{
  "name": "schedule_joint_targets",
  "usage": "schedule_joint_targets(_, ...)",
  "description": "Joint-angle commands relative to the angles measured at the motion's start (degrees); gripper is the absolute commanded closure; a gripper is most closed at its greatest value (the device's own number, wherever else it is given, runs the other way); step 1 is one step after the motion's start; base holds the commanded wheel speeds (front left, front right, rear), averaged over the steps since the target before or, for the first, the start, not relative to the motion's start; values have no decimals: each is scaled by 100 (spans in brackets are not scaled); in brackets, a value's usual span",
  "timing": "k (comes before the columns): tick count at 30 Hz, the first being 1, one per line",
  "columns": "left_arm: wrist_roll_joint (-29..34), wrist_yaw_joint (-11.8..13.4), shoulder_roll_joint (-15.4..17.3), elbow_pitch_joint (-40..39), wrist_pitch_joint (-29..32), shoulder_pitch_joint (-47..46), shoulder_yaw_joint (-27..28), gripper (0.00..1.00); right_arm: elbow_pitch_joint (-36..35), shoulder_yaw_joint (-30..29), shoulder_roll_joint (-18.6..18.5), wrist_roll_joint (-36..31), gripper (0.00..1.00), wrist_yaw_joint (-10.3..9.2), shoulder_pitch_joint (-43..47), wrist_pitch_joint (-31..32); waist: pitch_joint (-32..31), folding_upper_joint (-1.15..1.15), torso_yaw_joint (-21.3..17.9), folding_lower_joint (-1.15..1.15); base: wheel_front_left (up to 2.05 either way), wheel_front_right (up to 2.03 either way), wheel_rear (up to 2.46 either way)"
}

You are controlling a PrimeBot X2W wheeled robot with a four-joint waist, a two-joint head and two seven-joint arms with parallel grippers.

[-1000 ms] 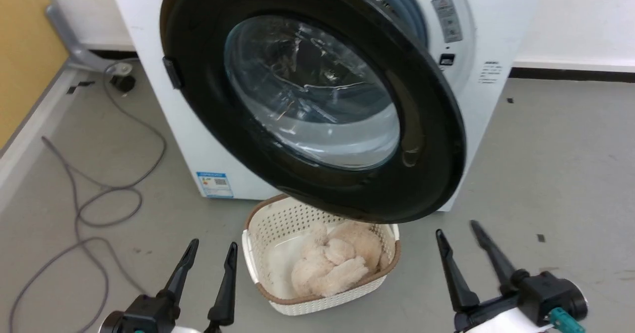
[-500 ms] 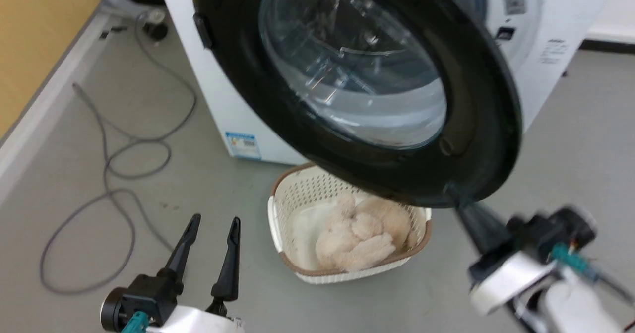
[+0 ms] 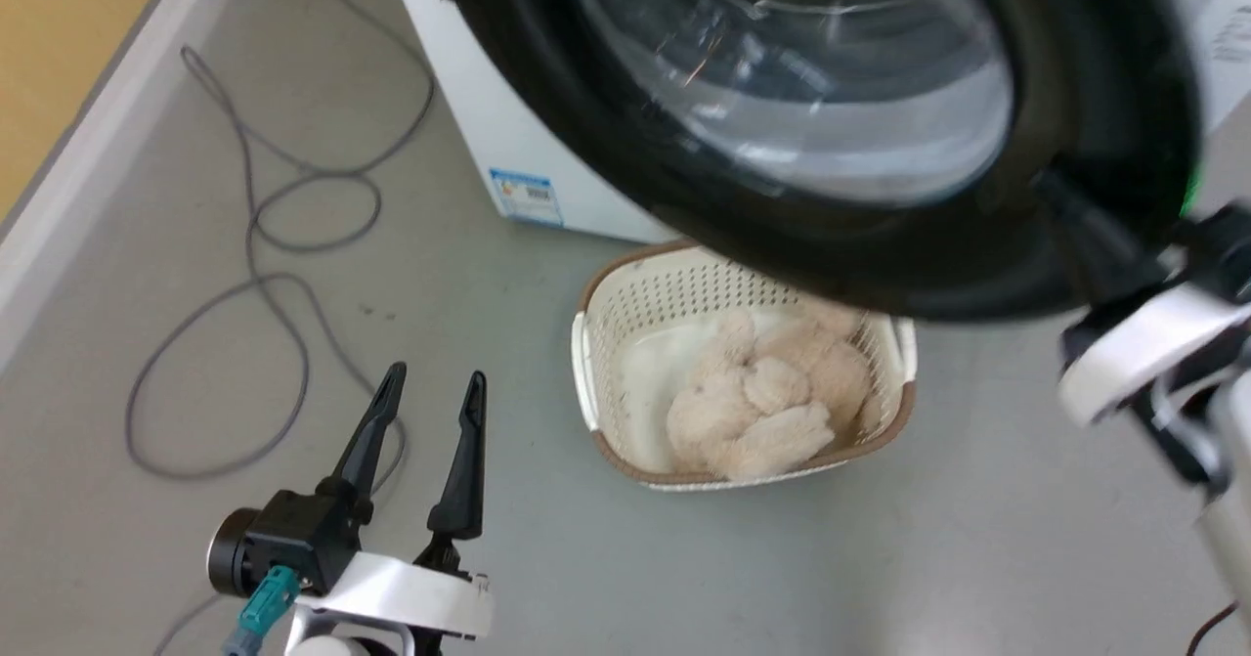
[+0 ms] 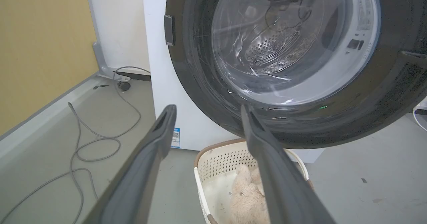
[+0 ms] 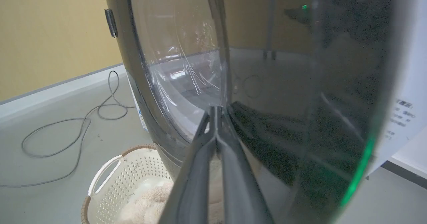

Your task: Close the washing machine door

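Two arms are in play, and the right one is plainly the nearer to the door (image 3: 782,99). That door stands swung out from the white front of the washing machine (image 3: 489,99), not yet shut against it. Its left edge sits close to the machine. Its right edge hangs out over the floor, above a cream basket (image 3: 586,372) with something fluffy (image 3: 772,412) inside.

In the left wrist view the steel drum shows through the glass, so the face turned to the robot looks to be the outer one.

The right pincer (image 3: 1051,187) has its two fingers pressed together on nothing. Its tip is at the lower right of the black rim, on the side that swings free. In the right wrist view the tip (image 5: 217,108) meets its own reflection in the glossy face. I judge it to be touching or just short of touching.

The left pincer (image 3: 436,375) is spread wide and empty. It is well above the floor near a loose grey cable (image 3: 283,275), well apart from the door, though its camera looks at the glass between its fingers (image 4: 156,140).

The door lies ahead of and above the right tip, with the machine front beyond it. A push here would probably have to run away from the robot, square to the door's face. The free edge gives the most leverage, but a narrow tip could slip on the smooth rim.
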Motion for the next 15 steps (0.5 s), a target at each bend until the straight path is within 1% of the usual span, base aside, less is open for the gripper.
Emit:
schedule_joint_targets(1,-33,-21,-13,-11,-25,-130,-19,0,164,-111,-108,93,100,-13,-292,65,187,0,105,-1,0,0,0)
schedule_joint_targets(5,-49,-23,-20,-13,-25,-211,-37,0,437,-208,-184,157,100,-13,-650,164,332,0,160,-1,0,0,0)
schedule_joint_targets(7,-66,-24,-25,-13,-25,-288,-51,0,737,-342,-196,221,100,-13,-1022,258,455,0,202,-1,0,0,0)
schedule_joint_targets(8,-66,-24,-25,-13,-25,-288,-51,0,737,-342,-196,221,100,-13,-1022,258,455,0,202,-1,0,0,0)
schedule_joint_targets(9,-79,-25,-27,-6,-25,-336,-68,0,954,-455,-186,218,100,-13,-1253,319,521,0,228,-1,0,0,0)
schedule_joint_targets(15,-129,-25,-31,19,-25,-436,-112,0,1543,-787,-66,93,100,-13,-1798,446,634,0,295,-1,0,0,0)
